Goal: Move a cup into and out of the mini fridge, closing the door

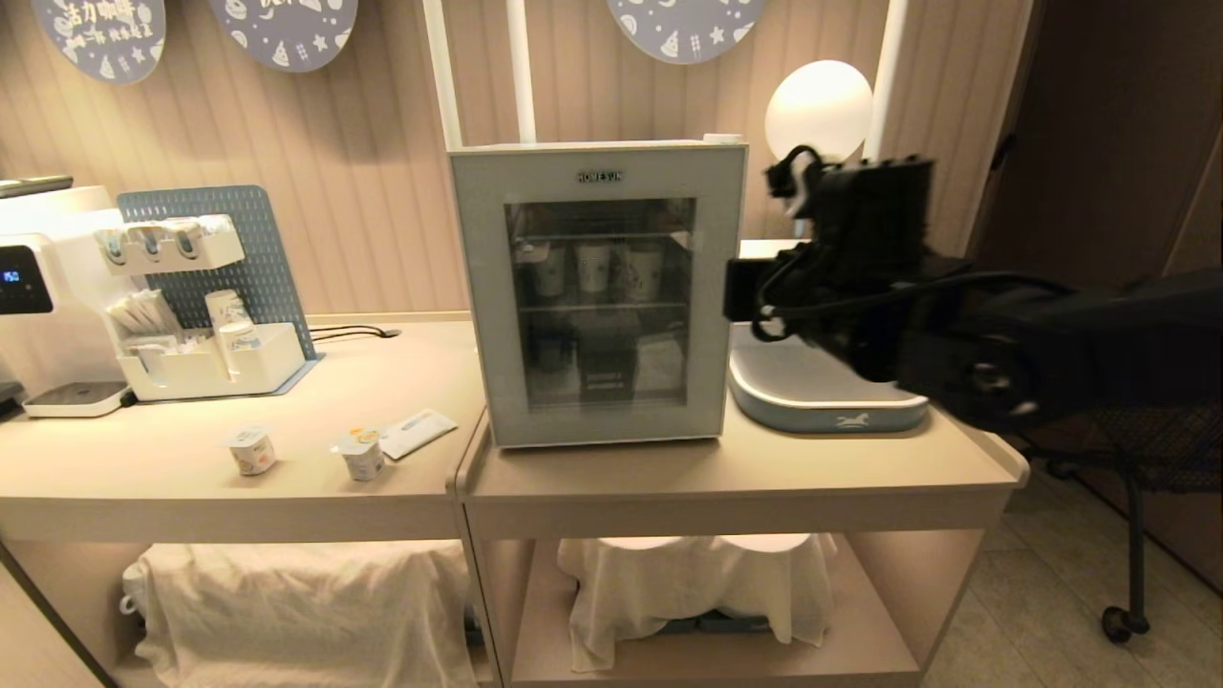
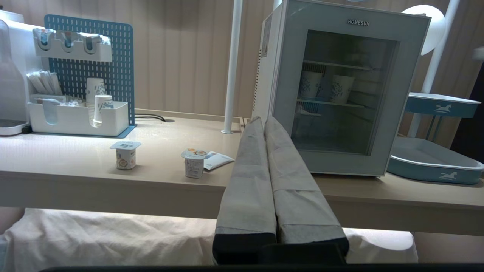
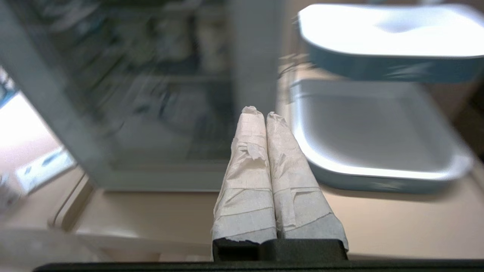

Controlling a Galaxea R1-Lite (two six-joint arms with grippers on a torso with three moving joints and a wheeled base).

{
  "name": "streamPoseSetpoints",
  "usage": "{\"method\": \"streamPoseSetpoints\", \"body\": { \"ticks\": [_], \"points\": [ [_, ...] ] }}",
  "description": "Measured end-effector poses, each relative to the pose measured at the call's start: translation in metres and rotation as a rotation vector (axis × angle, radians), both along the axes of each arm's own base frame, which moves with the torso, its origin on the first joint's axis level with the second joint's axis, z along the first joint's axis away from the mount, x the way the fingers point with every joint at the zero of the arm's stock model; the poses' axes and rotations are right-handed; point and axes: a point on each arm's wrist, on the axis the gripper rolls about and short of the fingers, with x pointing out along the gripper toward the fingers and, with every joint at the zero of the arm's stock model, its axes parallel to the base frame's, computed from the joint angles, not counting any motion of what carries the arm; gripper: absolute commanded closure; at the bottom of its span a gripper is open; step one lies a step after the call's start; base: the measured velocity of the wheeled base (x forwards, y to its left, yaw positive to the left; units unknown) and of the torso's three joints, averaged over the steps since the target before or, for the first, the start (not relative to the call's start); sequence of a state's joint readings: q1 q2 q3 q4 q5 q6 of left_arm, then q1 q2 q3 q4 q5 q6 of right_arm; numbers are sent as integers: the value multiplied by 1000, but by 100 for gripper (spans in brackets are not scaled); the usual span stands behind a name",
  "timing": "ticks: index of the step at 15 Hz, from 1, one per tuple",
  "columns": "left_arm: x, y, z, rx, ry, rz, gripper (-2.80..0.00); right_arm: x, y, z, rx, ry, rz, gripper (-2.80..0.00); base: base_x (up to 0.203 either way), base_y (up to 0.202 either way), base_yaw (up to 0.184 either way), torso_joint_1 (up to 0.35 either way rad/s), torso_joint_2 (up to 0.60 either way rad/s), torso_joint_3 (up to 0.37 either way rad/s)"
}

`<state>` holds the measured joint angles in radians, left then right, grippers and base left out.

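White mini fridge (image 1: 599, 291) stands shut, dark glass door (image 1: 600, 301).

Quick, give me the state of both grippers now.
Left gripper: closed, holding nothing.
Right gripper: closed, holding nothing, near the door of the mini fridge.

The beige counter (image 1: 841, 468) consists of two units set side by side. The right unit carries the mini fridge (image 1: 599, 291) and, just beside it, a blue tray stand (image 1: 824, 397). The left unit carries a coffee machine (image 1: 43, 296), a white organiser (image 1: 205, 358) with a blue pegboard, two small yoghurt pots (image 1: 253, 450) (image 1: 362, 455) and a flat sachet (image 1: 417, 432).
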<state>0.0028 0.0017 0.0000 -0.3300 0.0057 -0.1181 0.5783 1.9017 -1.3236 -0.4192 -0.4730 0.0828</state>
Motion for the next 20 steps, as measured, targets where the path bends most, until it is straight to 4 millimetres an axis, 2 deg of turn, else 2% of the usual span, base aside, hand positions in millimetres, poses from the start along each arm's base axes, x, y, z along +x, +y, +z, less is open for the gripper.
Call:
{"method": "streamPoseSetpoints", "body": {
  "ticks": [3,5,6,8,9,10,11,13,15,17,20],
  "points": [
    [0,0,0,0,0,0,0,-89,-73,54,39,-115,-166,0,0,0,0,0,0,0],
    [0,0,0,0,0,0,0,-157,-129,76,68,-200,-297,0,0,0,0,0,0,0],
    [0,0,0,0,0,-1,0,-195,-156,81,79,-244,-371,0,0,0,0,0,0,0],
    [0,0,0,-1,0,0,0,-267,-196,74,85,-323,-504,0,0,0,0,0,0,0],
    [0,0,0,-1,0,0,0,-299,-209,60,92,-348,-571,0,0,0,0,0,0,0],
    [0,0,0,-1,0,1,0,-321,-216,40,102,-358,-643,0,0,0,0,0,0,0],
    [0,0,0,0,0,0,0,-334,-220,13,96,-349,-721,0,0,0,0,0,0,0],
    [0,0,0,0,0,0,0,-343,-221,-26,50,-319,-840,0,0,0,0,0,0,0],
    [0,0,0,0,0,0,0,-350,-219,-42,-2,-326,-869,0,0,0,0,0,0,0],
    [0,0,0,0,0,0,0,-358,-216,-65,-5,-356,-782,0,0,0,0,0,0,0],
    [0,0,0,1,0,0,0,-354,-210,-115,-2,-393,-486,0,0,0,0,0,0,0]
  ]
}}
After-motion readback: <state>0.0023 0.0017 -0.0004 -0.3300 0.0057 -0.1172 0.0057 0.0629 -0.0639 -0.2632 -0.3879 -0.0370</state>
